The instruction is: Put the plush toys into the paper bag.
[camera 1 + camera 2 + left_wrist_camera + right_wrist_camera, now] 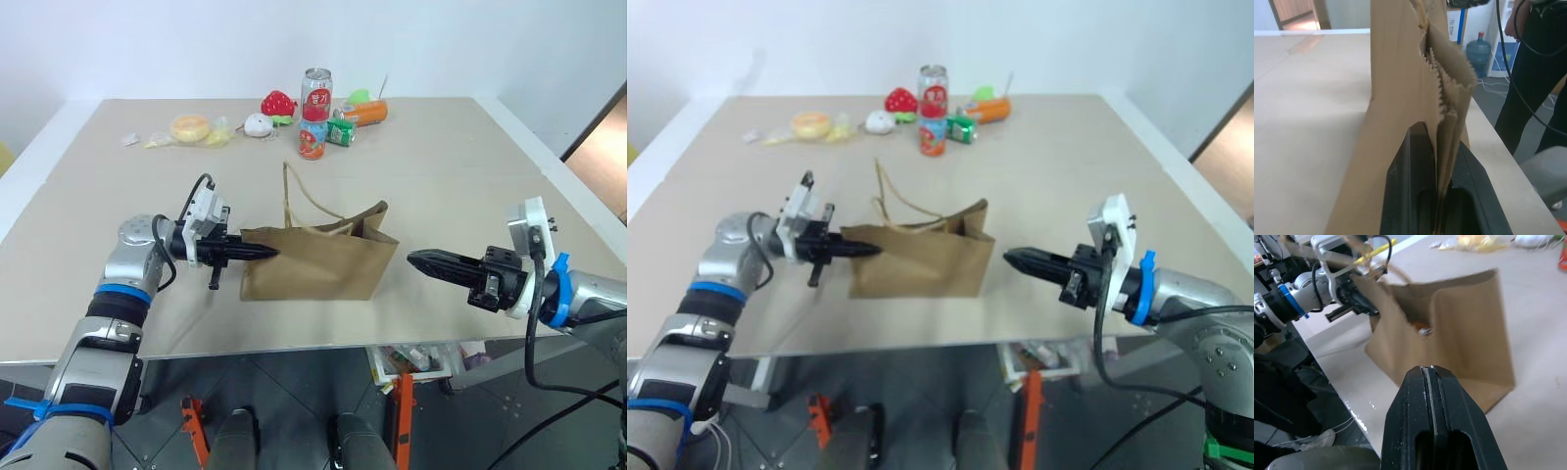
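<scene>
The brown paper bag (313, 264) stands upright near the table's front edge, its cord handles (304, 196) arching over the mouth. My left gripper (260, 253) points level at the bag's left end. In the left wrist view its fingers (1410, 161) are shut on the bag's serrated rim (1442, 98). My right gripper (416, 258) hovers a short way off the bag's right end, shut and empty, its tips (1429, 369) pressed together. Inside the bag a small orange and white patch (1422, 328) shows; I cannot tell what it is. The plush toys are in plain view at the table's back.
At the table's back stand a red can (315, 93), a smaller can (312, 140), a red strawberry toy (278, 103), a white round toy (258, 124), a wrapped yellow item (191, 127) and a green can on its side. A person in dark trousers (1533, 73) stands beyond the table.
</scene>
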`<state>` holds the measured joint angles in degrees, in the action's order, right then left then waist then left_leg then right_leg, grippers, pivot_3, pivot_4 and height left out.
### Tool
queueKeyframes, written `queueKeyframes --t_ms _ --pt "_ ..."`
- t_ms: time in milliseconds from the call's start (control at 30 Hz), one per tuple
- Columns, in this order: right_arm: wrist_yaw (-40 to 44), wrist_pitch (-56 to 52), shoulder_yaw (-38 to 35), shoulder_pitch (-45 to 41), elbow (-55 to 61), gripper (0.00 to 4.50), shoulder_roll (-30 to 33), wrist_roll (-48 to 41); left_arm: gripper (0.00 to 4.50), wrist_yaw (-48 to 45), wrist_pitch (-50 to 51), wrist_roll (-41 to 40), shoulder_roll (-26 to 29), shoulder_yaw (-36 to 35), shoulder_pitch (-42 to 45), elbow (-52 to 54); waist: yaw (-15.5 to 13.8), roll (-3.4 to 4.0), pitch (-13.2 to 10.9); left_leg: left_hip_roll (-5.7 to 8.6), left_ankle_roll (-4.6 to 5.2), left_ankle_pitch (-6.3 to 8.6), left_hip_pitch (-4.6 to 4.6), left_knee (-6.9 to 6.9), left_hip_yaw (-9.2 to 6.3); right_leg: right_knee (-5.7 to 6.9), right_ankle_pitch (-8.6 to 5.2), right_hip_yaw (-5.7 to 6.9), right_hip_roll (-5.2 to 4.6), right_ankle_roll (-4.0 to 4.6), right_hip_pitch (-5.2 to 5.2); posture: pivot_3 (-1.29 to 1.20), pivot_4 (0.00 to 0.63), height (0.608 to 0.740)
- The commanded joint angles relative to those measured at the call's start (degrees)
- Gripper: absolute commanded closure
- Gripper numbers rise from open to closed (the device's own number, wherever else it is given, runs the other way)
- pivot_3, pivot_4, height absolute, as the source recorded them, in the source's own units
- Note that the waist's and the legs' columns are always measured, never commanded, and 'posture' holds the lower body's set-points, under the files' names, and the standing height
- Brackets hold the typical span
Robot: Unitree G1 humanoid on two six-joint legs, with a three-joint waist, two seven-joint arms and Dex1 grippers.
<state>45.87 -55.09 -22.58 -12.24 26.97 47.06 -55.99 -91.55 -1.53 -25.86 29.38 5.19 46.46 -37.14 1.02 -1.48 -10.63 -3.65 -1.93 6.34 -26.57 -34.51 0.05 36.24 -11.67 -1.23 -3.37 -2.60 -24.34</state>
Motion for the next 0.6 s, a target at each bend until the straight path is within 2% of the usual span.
queueKeyframes --t_ms 33,100,133,167,267,367,500,600 --pt "-0.09 1.17 -0.21 -0.61 0.51 4.50 0.75 -0.61 3.39 1.54 3.81 -1.98 1.18 -3.59 -2.14 5.04 0.04 0.00 0.00 0.00 0.00 0.00 0.00 0.00 0.00 0.00 0.00 0.00 0.00 0.00 0.00 0.00 0.150 0.740" --pt "0.35 1.33 0.14 -1.14 -0.13 4.50 1.13 -0.32 2.84 1.77 4.12 -2.06 1.87 -4.15 -3.34 6.45 0.20 0.00 0.00 -0.01 0.01 0.00 0.02 0.07 0.00 0.00 -0.01 0.00 0.03 -0.01 -0.03 0.00 0.150 0.740" --pt "0.57 1.36 0.16 -1.40 -0.49 4.50 1.35 -0.29 2.31 1.89 4.46 -2.11 2.20 -4.58 -3.81 7.05 0.23 0.00 0.00 -0.01 0.01 0.00 0.02 0.08 -0.01 0.01 -0.01 0.00 0.04 -0.02 -0.03 0.00 0.150 0.740" --pt "0.89 1.47 0.11 -1.66 -0.90 4.50 1.65 -0.19 2.11 2.41 3.68 -2.01 2.26 -5.30 -4.21 7.66 0.20 0.00 0.00 -0.02 0.01 0.00 0.03 0.09 -0.01 0.01 -0.02 0.00 0.04 -0.02 -0.03 0.00 0.150 0.740" --pt "1.83 1.66 -0.51 -2.06 -1.98 4.50 2.67 -0.26 0.77 3.75 5.46 -2.86 3.02 -6.99 -5.06 10.69 0.16 0.00 0.00 -0.01 0.01 0.00 0.03 0.02 -0.02 0.01 0.00 0.00 0.01 -0.01 0.02 0.00 0.150 0.740" --pt "2.67 1.64 -0.98 -2.03 -2.33 4.50 3.64 -0.85 0.77 5.10 9.70 -4.12 4.07 -8.24 -5.33 13.56 0.16 0.00 0.00 -0.01 0.01 0.00 0.03 -0.01 -0.02 0.01 0.02 0.00 -0.01 0.00 0.04 0.00 0.150 0.740" --pt "4.97 1.16 -2.34 -0.95 -2.23 4.50 6.13 -1.71 0.77 9.33 21.47 -9.36 7.05 -11.49 -5.38 21.90 0.16 0.00 0.00 -0.01 0.01 0.00 0.03 0.01 -0.02 0.01 0.01 0.00 0.00 -0.01 0.03 0.00 0.150 0.740" --pt "6.51 0.53 -4.05 -1.13 -2.43 4.50 7.88 -3.49 0.77 9.54 31.41 -12.60 12.96 -12.89 -6.72 27.33 0.17 -0.01 -0.01 -0.01 0.01 0.00 0.04 0.04 -0.02 0.01 -0.01 0.00 0.01 -0.04 0.01 0.00 0.150 0.740"
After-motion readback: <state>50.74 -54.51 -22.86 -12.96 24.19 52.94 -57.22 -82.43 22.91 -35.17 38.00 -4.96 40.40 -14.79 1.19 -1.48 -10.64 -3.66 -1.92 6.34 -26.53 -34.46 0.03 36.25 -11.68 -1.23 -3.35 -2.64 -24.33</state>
